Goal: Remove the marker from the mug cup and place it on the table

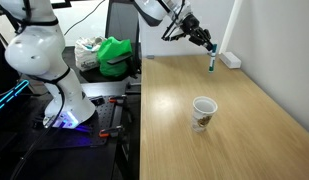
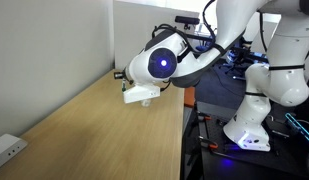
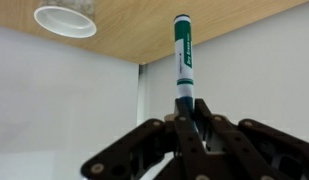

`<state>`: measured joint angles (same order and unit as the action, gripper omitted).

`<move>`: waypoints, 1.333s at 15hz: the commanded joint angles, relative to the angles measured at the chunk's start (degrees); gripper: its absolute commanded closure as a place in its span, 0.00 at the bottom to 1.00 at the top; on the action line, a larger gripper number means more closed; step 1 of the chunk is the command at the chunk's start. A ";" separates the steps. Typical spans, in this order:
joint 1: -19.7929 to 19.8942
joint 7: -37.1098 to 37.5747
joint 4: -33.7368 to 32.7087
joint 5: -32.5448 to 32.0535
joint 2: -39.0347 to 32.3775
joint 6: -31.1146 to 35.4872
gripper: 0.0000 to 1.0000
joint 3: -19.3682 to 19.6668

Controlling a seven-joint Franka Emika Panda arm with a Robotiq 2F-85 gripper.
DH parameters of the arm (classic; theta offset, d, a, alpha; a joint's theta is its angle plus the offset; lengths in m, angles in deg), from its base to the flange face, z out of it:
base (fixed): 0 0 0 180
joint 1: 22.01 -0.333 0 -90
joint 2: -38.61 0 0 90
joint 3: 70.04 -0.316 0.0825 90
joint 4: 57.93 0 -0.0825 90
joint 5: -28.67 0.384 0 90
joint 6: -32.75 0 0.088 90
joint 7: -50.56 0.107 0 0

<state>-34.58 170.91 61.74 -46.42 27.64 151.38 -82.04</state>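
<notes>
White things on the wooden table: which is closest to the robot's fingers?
The white patterned cup; the small white rectangular box by the wall stands much farther from the fingers gripping the green marker.

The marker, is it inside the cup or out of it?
Out. The gripper holds the marker by one end, well apart from the mug cup, which stands alone on the table.
</notes>
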 commanded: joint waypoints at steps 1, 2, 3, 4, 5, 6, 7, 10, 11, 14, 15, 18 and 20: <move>-0.88 -3.23 -3.89 0.16 -2.88 1.19 0.97 -0.56; -0.94 -4.16 -4.52 0.31 -3.43 2.20 0.97 -0.76; -1.12 -4.83 -5.42 0.54 -4.17 2.81 0.97 -0.94; -1.31 -5.34 -6.24 0.78 -4.75 3.08 0.97 -1.02; -1.25 -6.38 -6.89 1.13 -5.28 4.69 0.97 -1.10; -1.42 -6.80 -7.68 1.45 -5.86 5.18 0.97 -1.08; -1.47 -7.46 -8.24 1.89 -6.27 6.15 0.97 -1.05; -1.25 -8.61 -9.34 3.42 -7.22 9.41 0.97 -0.83; -1.02 -9.50 -9.53 4.29 -7.42 10.99 0.97 -0.78; -0.74 -11.27 -9.61 7.02 -7.61 14.75 0.97 -0.46; -0.67 -12.05 -9.52 7.99 -7.61 15.72 0.97 -0.28; -0.04 -15.64 -9.20 11.91 -7.54 19.41 0.97 0.09; 0.55 -19.98 -9.02 15.98 -7.53 22.02 0.97 0.19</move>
<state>-35.04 157.05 53.34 -35.35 20.39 169.56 -82.13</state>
